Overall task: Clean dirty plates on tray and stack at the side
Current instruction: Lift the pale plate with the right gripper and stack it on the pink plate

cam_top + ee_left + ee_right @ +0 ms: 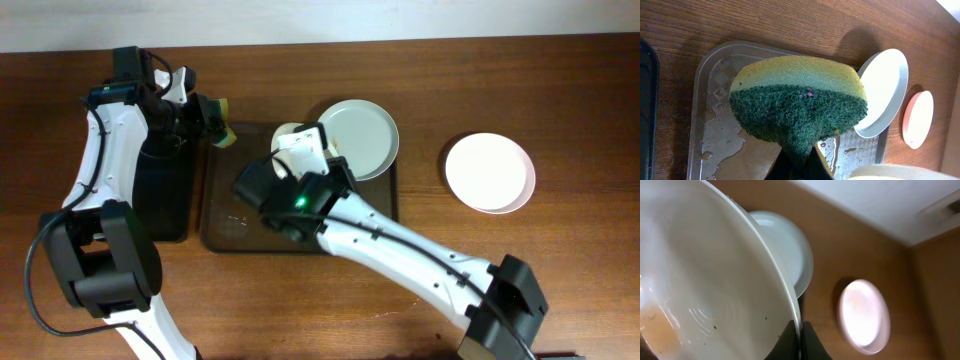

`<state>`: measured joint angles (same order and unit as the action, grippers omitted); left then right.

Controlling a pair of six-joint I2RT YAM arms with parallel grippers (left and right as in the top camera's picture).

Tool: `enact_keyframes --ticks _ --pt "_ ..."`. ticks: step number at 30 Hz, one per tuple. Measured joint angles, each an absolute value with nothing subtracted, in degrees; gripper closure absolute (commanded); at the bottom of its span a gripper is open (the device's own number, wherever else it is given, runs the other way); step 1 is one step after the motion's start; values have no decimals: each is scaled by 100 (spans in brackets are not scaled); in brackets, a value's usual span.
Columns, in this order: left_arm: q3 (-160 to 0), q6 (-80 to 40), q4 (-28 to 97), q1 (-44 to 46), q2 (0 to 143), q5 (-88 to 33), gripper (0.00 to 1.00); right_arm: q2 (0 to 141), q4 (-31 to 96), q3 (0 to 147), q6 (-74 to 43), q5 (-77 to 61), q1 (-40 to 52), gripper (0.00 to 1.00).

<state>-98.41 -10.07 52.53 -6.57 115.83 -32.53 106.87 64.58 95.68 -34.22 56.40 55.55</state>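
Altogether three plates [489, 172], one brown tray [225, 228], one sponge [797, 100], one black tray [165, 195]

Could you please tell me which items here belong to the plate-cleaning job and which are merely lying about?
Job: sponge; held plate; plate on the tray; plate on the table; tray.
Lying about: black tray.
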Motion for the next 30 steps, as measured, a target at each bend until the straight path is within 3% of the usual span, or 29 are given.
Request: enact_keyframes --ticks 9,15,21,30 --pt "-9841 -1007 5253 -657 11583 -3098 99 10687 6471 9568 -3417 8259 6324 96" --pt "-9841 -1007 5253 -657 11583 -3057 99 10687 6471 9568 -3430 8713 6499 96" --pt "-9841 -1007 5258 -657 11583 -3037 99 10538 6604 9570 -3470 7161 6152 96" --pt "-9841 -1007 5271 -657 11583 -2995 99 8910 6801 9625 -3516 3542 3100 96"
